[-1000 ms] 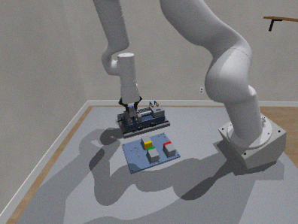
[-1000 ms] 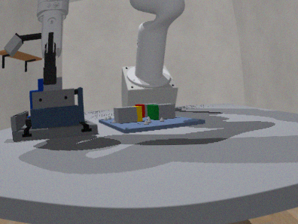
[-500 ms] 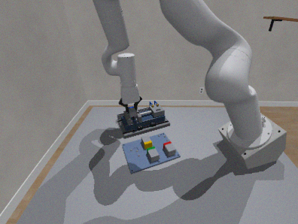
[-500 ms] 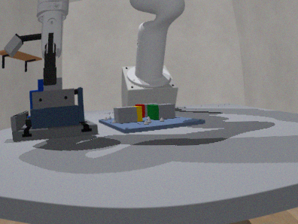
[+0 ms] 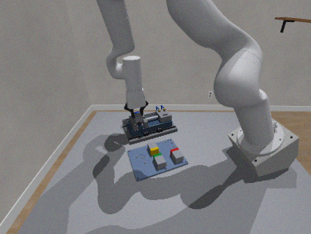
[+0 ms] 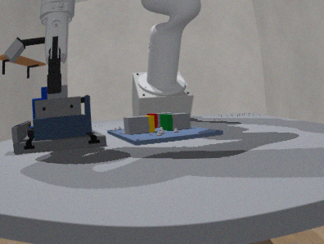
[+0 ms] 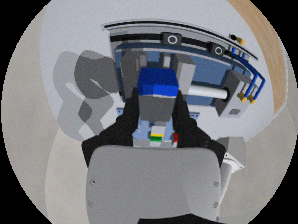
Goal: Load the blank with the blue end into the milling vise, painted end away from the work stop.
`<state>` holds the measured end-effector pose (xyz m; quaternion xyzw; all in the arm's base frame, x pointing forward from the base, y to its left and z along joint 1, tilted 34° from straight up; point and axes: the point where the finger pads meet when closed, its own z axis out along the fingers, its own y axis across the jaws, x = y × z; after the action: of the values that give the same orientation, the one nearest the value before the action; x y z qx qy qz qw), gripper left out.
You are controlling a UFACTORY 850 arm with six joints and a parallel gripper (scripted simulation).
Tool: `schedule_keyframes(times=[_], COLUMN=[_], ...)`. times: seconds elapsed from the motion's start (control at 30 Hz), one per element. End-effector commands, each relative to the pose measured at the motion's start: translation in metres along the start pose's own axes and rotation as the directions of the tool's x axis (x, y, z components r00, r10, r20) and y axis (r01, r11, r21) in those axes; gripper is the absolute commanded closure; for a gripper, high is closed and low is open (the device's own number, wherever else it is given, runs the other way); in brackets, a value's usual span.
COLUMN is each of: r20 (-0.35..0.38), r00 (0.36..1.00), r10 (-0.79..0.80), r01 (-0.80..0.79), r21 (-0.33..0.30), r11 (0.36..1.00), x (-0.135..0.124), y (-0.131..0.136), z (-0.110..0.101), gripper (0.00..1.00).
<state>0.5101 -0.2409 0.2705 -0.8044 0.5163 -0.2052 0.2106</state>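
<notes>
My gripper (image 5: 136, 111) is shut on the blank with the blue end (image 7: 158, 90) and holds it down between the jaws of the milling vise (image 5: 149, 124). The blue end (image 6: 43, 93) shows above the jaw tops in the exterior view and points away from the infeed plate (image 5: 153, 162). In the wrist view my fingers grip the grey body of the blank just behind the blue end. I cannot tell whether the blank rests on the low bars or touches the fixed jaw or the work stop.
The blue infeed plate holds a yellow-ended blank (image 5: 153, 149), a green-ended blank (image 5: 159, 161) and a red-ended blank (image 5: 177, 155). The jaw with hoses (image 5: 162, 114) is at the vise's right end. The robot base (image 5: 264, 147) stands at the right.
</notes>
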Motion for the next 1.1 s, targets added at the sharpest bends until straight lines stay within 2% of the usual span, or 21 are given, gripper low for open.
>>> schedule_keyframes(times=[0.0, 1.07], r20=[-0.001, -0.001], r00=[1.000, 1.000], r10=[0.000, 0.000], r01=[0.000, 0.000], r21=[0.001, 0.001], r11=[1.000, 1.000], x=[0.0006, 0.0007], y=[-0.0005, -0.0005], z=[-0.0003, 0.0031], gripper=[1.00, 1.00])
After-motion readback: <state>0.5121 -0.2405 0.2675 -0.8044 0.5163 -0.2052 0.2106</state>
